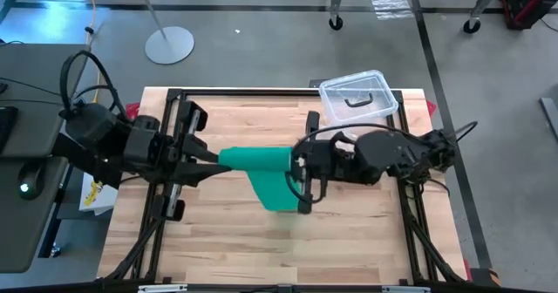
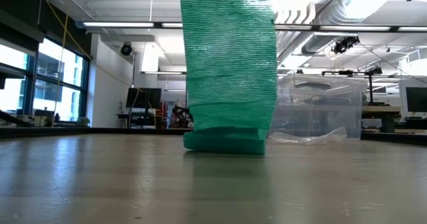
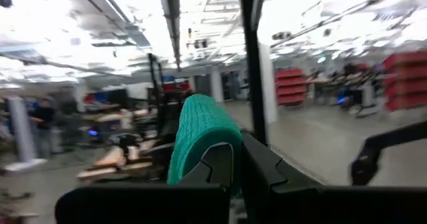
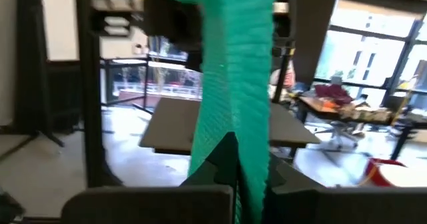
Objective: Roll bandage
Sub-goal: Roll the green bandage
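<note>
Bandage [image 1: 261, 166] is the thing both arms hold: a green ribbed strip, lifted above the middle of the wooden table [image 1: 227, 241]. From above, one stretch of it runs level between the two grippers, and a second stretch falls from the right end down and slightly toward the near edge. In the low view the strip [image 2: 230, 57] hangs as a broad vertical band, and its bottom end lies folded on the table top [image 2: 100, 177].

The left gripper [image 1: 214, 159] sits left of centre with its fingers shut on the left end of the bandage. In the left wrist view the fabric [image 3: 200, 134] is bunched into a rounded hump rising just beyond the closed fingers [image 3: 217, 164].

The right gripper [image 1: 301, 175] is right of centre, also shut on the bandage, pinching it where the level stretch turns downward. In the right wrist view the strip [image 4: 233, 77] runs straight up from between the closed fingers [image 4: 213, 174].

A clear plastic box [image 1: 357, 97] with a black handle stands at the far right corner of the table, well apart from the bandage. In the low view it [image 2: 320, 111] shows behind and to the right of the hanging strip, with crinkled clear plastic [image 2: 303, 137] at its foot.

No writing or labels can be read anywhere.
</note>
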Robot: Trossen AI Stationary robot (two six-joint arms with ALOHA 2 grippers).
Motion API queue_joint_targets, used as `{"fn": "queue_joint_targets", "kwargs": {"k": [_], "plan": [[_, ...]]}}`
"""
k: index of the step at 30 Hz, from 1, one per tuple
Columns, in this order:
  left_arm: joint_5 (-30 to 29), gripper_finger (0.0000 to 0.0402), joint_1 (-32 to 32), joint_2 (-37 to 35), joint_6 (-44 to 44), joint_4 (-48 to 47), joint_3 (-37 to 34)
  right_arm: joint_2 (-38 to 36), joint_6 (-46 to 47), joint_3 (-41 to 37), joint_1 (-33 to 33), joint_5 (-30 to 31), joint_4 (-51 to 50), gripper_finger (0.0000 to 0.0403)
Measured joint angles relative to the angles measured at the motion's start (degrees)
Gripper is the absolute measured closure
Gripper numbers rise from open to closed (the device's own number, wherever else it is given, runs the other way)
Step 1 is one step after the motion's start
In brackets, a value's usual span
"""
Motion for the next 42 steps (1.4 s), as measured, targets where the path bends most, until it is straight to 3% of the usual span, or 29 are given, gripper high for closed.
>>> {"fn": "queue_joint_targets", "kwargs": {"k": [7,14,24,35,38,42], "plan": [[7.64,0.0394,0.57,1.23,-5.14,2.99,0.00,0.00,-1.10,0.00,-4.39,-0.26,1.26,0.0403],[1.57,0.0394,0.66,1.31,0.85,2.83,0.00,0.00,-0.25,0.00,-3.72,-3.27,-0.02,0.0403],[-1.41,0.0394,0.66,-0.66,4.35,0.02,0.00,0.02,3.35,0.00,1.30,-1.77,-0.71,0.0403],[-5.54,0.0394,0.72,-0.91,5.95,-5.22,0.02,0.04,10.46,0.00,1.89,-2.67,-0.71,0.0402],[-5.54,0.0394,0.70,-0.91,6.97,-5.64,0.02,0.04,10.52,0.00,1.89,-2.84,-0.57,0.0391],[-5.56,0.0394,0.70,-0.91,8.87,-5.66,0.02,0.06,13.40,-0.01,1.89,-5.44,0.53,0.0345]]}}
